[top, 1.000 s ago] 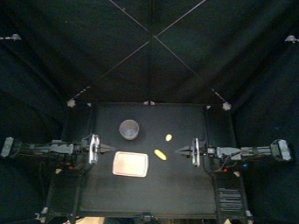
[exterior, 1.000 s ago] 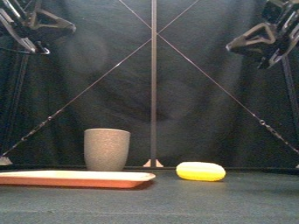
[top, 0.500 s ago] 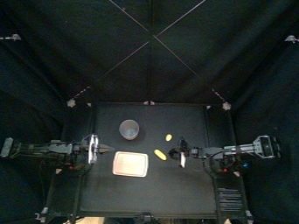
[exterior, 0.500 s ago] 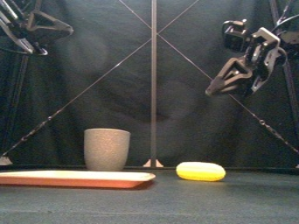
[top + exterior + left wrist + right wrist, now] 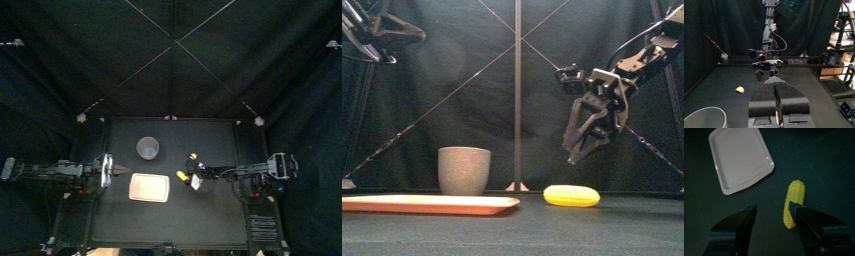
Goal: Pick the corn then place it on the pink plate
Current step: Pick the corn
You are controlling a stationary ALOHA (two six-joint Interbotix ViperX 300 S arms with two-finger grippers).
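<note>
Yellow corn lies on the table just right of the pink plate. The right gripper hovers above it with jaws parted. This is the approach step; the next move calls for lowering to straddle the cob. The left gripper rests clenched at the left.

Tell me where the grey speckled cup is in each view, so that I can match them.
Top view: the grey speckled cup toward the back, left of the middle, behind the pink tray.
Front view: the cup left of centre, behind the tray.
Left wrist view: the cup close beside the left gripper, partly cut off.
Right wrist view: not in it.
Shared landmark: the right gripper, in all four.
</note>
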